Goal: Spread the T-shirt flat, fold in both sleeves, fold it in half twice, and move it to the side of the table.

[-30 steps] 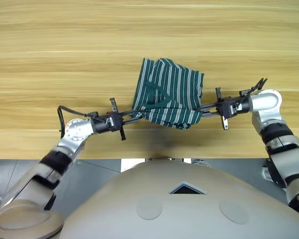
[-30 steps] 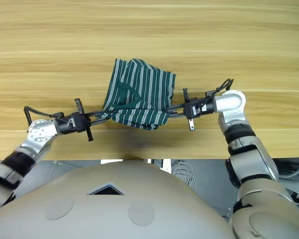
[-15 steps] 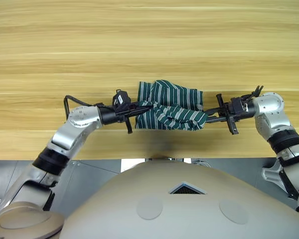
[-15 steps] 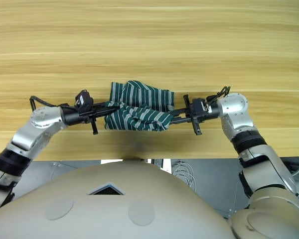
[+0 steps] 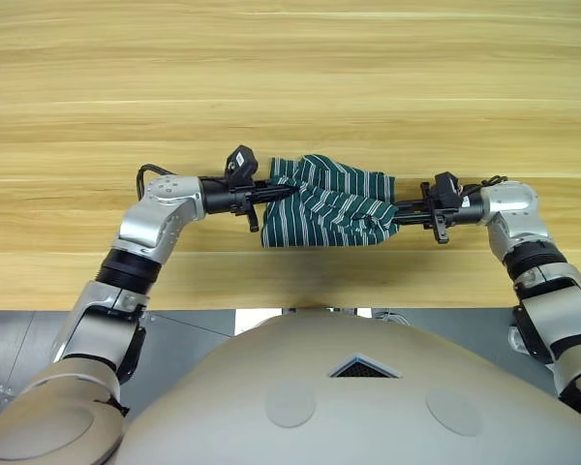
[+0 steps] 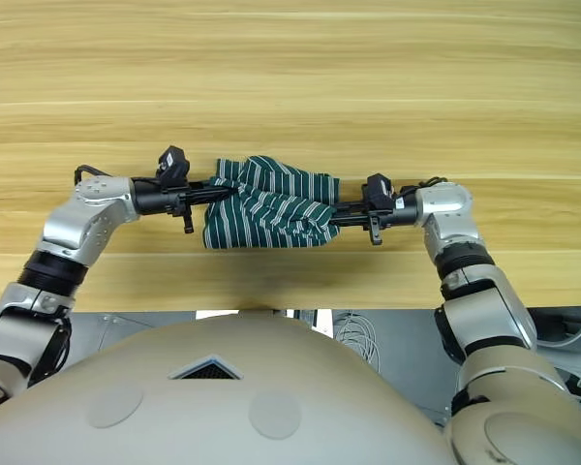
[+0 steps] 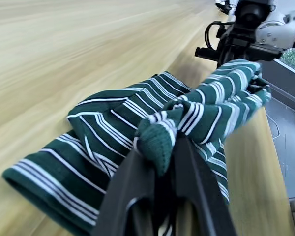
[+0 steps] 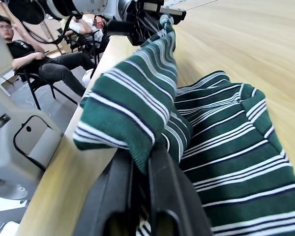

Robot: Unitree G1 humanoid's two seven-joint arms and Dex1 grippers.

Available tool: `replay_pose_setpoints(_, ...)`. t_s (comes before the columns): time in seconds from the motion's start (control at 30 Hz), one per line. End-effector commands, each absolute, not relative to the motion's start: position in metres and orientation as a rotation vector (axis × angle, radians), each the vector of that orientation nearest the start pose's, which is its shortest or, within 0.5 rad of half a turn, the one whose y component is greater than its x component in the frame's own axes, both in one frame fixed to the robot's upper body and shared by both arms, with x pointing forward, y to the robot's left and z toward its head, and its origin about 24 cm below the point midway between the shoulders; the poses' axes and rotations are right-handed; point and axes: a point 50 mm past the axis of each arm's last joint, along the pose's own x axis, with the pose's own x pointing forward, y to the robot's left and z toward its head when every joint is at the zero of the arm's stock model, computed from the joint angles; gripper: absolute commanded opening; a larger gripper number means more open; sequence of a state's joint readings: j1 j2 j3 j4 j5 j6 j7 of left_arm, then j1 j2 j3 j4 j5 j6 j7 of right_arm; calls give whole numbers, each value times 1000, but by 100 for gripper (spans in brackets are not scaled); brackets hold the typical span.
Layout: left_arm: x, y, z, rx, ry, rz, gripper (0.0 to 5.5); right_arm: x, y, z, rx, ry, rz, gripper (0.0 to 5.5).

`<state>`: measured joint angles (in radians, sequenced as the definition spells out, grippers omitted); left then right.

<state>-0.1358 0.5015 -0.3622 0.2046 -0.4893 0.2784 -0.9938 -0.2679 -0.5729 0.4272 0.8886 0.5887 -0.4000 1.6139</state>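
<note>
A dark green T-shirt (image 5: 331,201) with white stripes lies bunched on the wooden table (image 5: 290,77) close to its near edge. My left gripper (image 5: 289,190) is shut on the shirt's left corner, and my right gripper (image 5: 394,211) is shut on its right corner. The held edge is lifted and draped over the rest of the cloth. In the left wrist view the fingers (image 7: 137,177) pinch a fold of striped fabric (image 7: 157,137). The right wrist view shows its fingers (image 8: 132,177) clamped on a raised fold (image 8: 132,108).
The table stretches far beyond the shirt as bare wood. Its near edge (image 5: 290,308) runs just below the grippers, with grey floor (image 5: 19,349) under it.
Both grippers have carried the shirt's near edge away from me, over the rest of the cloth. The shirt now looks shorter and more bunched than a second ago.
</note>
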Motion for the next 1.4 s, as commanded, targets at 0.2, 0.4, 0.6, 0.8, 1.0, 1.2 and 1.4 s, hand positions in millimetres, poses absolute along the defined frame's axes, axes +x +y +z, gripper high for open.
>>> replay_pose_setpoints(0.2,253,150,-5,-130,502,-1134,0,223,-216,-13,144,332,1509,13)
replay_pose_setpoints(0.4,256,148,-11,-170,521,-1124,32,224,-215,-16,139,346,1500,13)
replay_pose_setpoints(0.6,260,146,-13,-185,540,-1105,139,224,-213,-19,138,361,1501,13)
replay_pose_setpoints(0.8,266,163,-8,-175,517,-1041,249,228,-210,-20,172,356,1475,13)
replay_pose_setpoints(1.0,268,181,-7,-154,482,-962,359,232,-214,-20,217,375,1432,51)
replay_pose_setpoints(1.2,259,177,-12,-123,464,-969,453,241,-222,-15,220,386,1389,154)
replay_pose_setpoints(1.4,248,169,-16,-131,451,-977,540,245,-231,-12,198,400,1353,275)
